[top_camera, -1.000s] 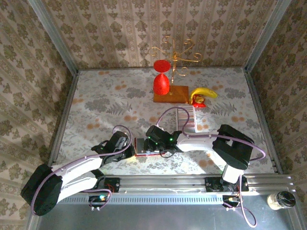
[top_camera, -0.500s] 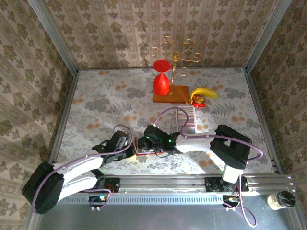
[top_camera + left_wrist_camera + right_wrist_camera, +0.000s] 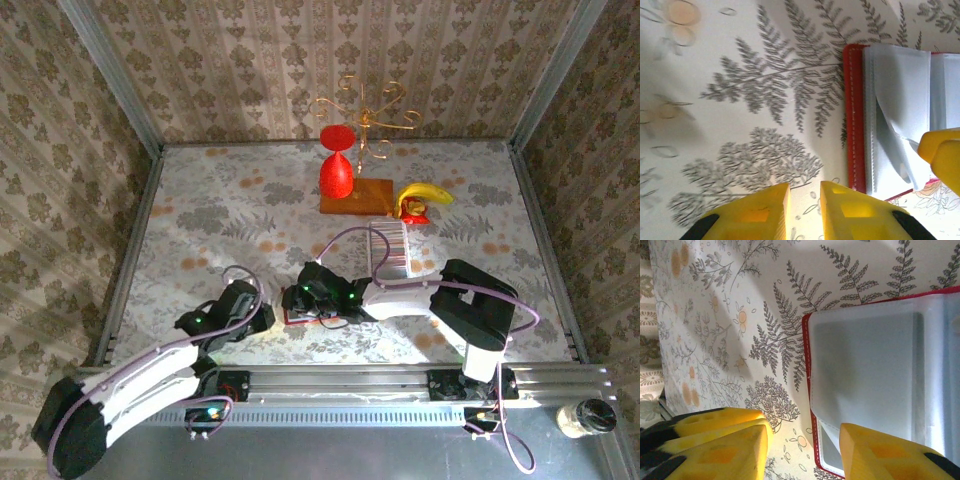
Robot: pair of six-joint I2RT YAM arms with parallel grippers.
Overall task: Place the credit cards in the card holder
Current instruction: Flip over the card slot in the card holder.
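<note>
The card holder point(image 3: 852, 115) lies open on the flowered cloth, a red rim round pale blue-grey pockets point(image 3: 875, 370). In the top view it point(image 3: 303, 321) is mostly under my right gripper point(image 3: 292, 300). That gripper point(image 3: 802, 435) is open: one finger hangs over the holder's left pocket, the other over the cloth. My left gripper point(image 3: 805, 192) sits just left of the holder's red edge with a narrow gap and nothing between its fingers. In the top view the left gripper point(image 3: 266, 318) is close beside the right one. The credit cards point(image 3: 392, 250) form a pale striped row behind the right arm.
A red goblet-shaped glass point(image 3: 337, 175) stands on a brown wooden board point(image 3: 357, 197) at the back, under a gold wire stand point(image 3: 365, 115). A banana point(image 3: 425, 193) lies right of the board. A metal rail point(image 3: 340, 382) runs along the near edge.
My left arm has pulled back to the left, away from the holder, and its jaws have parted a little. My right gripper has shifted slightly left over the holder.
</note>
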